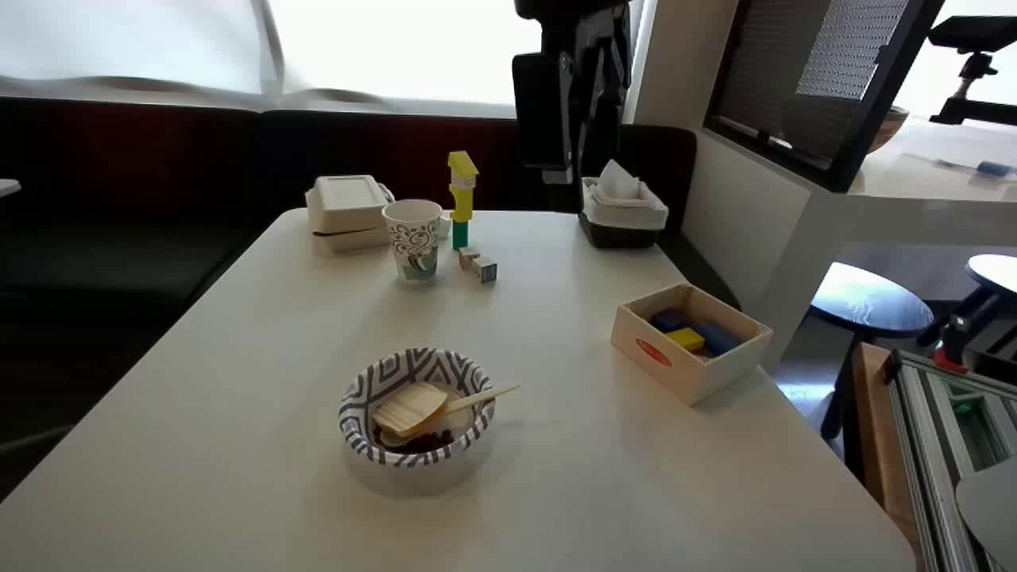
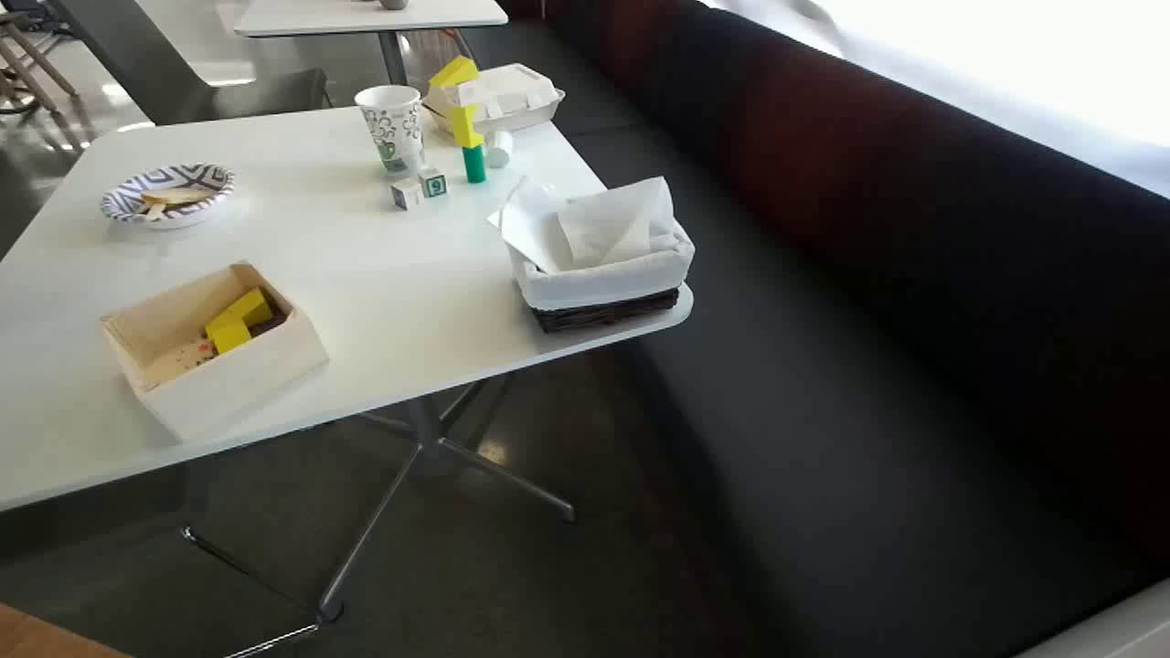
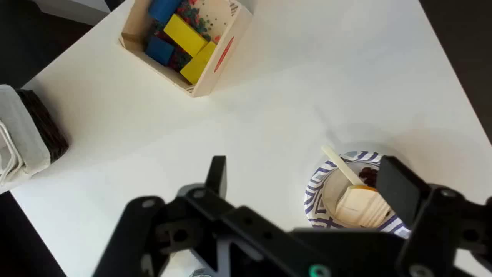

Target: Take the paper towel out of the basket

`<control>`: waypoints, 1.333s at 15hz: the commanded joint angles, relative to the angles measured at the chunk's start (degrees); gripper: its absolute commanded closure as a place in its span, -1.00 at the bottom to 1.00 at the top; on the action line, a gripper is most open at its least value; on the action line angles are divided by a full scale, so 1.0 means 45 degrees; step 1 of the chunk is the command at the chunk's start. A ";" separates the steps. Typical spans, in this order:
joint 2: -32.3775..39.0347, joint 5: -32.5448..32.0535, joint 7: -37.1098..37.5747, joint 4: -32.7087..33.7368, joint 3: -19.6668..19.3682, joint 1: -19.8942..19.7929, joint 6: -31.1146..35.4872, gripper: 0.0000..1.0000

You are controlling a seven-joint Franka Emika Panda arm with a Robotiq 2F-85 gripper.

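The basket stands at the table's far corner. It is dark woven wicker with a white liner and also shows in an exterior view. The paper towel is white and creased. It sits in the basket with its top sticking up above the rim, also in an exterior view. In the wrist view the basket is cut off at the left edge, and the towel cannot be made out. My gripper is open and empty, high above the table. It also shows in an exterior view, apart from the basket.
A striped bowl with a wooden scoop stands on the table. A wooden box holds blocks. A paper cup, a takeaway box, a yellow-green block stack and small cubes stand farther back.
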 commanded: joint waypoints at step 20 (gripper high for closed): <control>0.2758 -0.0665 0.1185 0.1613 -0.3597 -0.1700 0.2861 -1.00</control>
